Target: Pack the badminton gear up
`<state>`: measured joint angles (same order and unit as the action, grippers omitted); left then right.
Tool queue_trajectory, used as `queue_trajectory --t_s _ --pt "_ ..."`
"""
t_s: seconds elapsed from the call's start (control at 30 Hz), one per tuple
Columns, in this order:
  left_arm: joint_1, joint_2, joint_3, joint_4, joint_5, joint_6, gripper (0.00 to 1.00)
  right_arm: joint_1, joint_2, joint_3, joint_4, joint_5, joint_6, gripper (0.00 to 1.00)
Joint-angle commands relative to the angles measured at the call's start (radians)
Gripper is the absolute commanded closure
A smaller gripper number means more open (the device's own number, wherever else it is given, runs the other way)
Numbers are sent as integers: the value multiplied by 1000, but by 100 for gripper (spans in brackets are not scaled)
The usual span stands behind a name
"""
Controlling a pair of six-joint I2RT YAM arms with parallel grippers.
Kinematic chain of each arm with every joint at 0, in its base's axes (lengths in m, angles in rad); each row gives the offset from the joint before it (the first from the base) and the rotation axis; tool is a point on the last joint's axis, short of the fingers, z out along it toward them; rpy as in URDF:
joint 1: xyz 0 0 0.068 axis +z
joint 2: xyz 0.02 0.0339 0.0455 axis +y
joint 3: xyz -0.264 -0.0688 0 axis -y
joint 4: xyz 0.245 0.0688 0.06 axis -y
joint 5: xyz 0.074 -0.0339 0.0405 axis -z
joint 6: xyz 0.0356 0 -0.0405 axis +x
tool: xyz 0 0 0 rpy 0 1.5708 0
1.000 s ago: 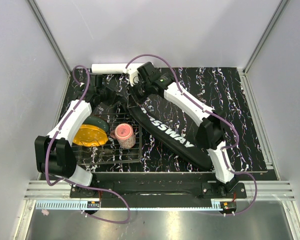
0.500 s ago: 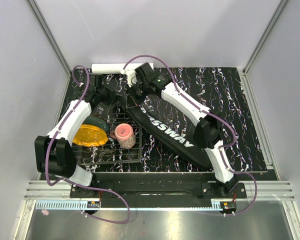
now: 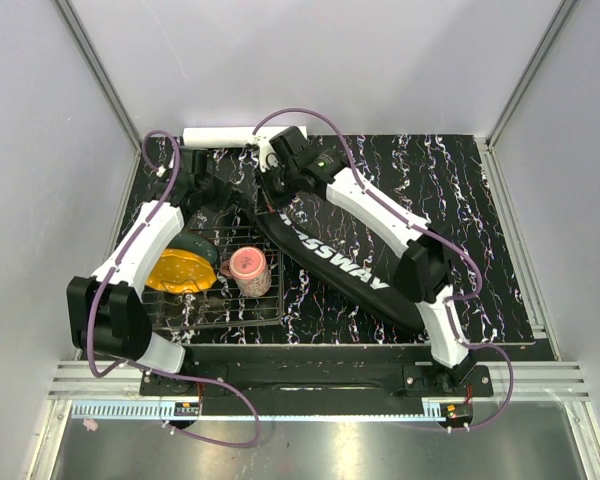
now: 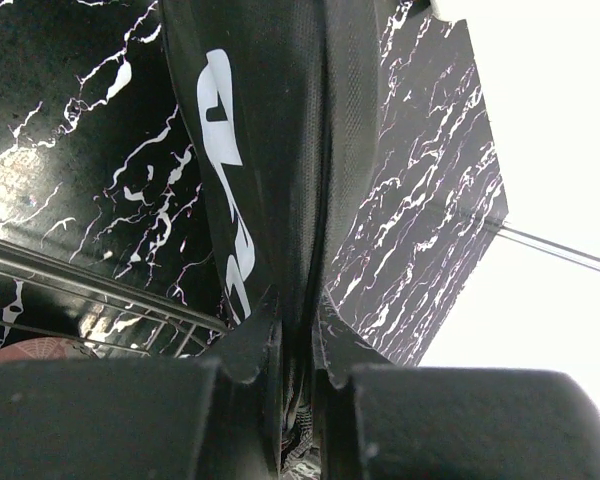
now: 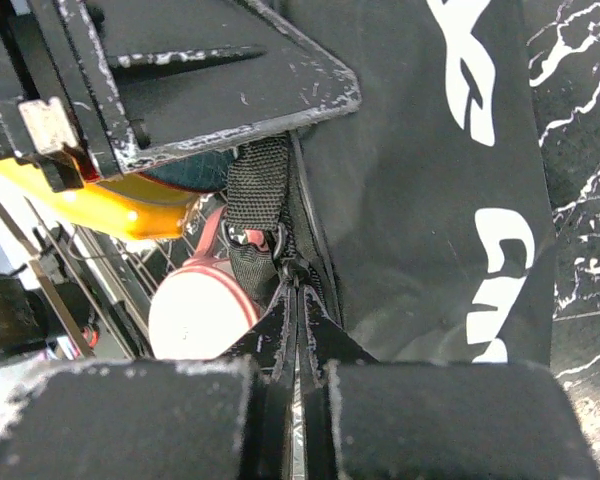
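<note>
Overhead view: bright, even, soft light from above, sharp throughout, with only faint shadows on the dark marbled table (image 3: 480,210) and a dull sheen on the metal strip (image 3: 310,440) at its near edge. Left wrist view: everything beyond the table's right edge is blown out to plain white, the black bag (image 4: 270,150) is dim but fairly sharp, and the left pincer (image 4: 298,365) is a dark blur at the bottom. Right wrist view: dimmer, the right pincer (image 5: 298,350) close and out of focus, the pink cup (image 5: 195,320) washed pale by glare.
</note>
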<state>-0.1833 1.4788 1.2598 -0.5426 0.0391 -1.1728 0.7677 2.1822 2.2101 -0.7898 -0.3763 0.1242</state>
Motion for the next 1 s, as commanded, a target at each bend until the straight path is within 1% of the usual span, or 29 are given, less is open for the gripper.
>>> queue_trajectory --t_s 0.0,0.2,0.3,0.33,0.43,0.57,0.67,0.7,0.73,0.77,0.8,0.87,0.9,0.93,0.97 --pt "16 -69 66 26 -139 9 100 -2 -116 -52 -66 79 120 100" --pt "16 -86 66 26 -163 2 100 -14 -134 -81 -78 125 199 100" --pt "18 -106 52 42 -202 12 100 -19 -157 -153 -65 106 221 100" --pt "18 -115 49 53 -221 18 100 -19 -173 -215 -55 105 230 100" --pt "18 -124 43 69 -248 36 100 -19 -237 -332 -16 119 227 100" --pt "19 -129 36 86 -258 24 100 -24 -311 -414 -9 120 218 100" --pt "18 -135 24 102 -258 6 100 -24 -338 -457 3 80 212 100" --pt "19 -138 12 125 -252 4 100 -24 -351 -467 27 64 197 100" --pt "19 -137 12 131 -228 4 100 -25 -370 -516 76 44 196 100" --pt "18 -132 12 132 -214 4 100 -28 -409 -542 190 -1 195 100" --pt "19 -129 15 130 -199 4 100 -45 -423 -562 245 -42 181 100" --pt "19 -121 10 141 -139 5 100 -64 -421 -581 355 -128 111 88" --pt "18 -118 7 145 -113 9 100 -68 -398 -557 347 -136 45 85" --pt "18 -111 9 145 -61 12 100 -74 -374 -479 325 -144 13 81" --pt "18 -109 12 133 -45 24 100 -76 -330 -451 311 -154 -15 80"
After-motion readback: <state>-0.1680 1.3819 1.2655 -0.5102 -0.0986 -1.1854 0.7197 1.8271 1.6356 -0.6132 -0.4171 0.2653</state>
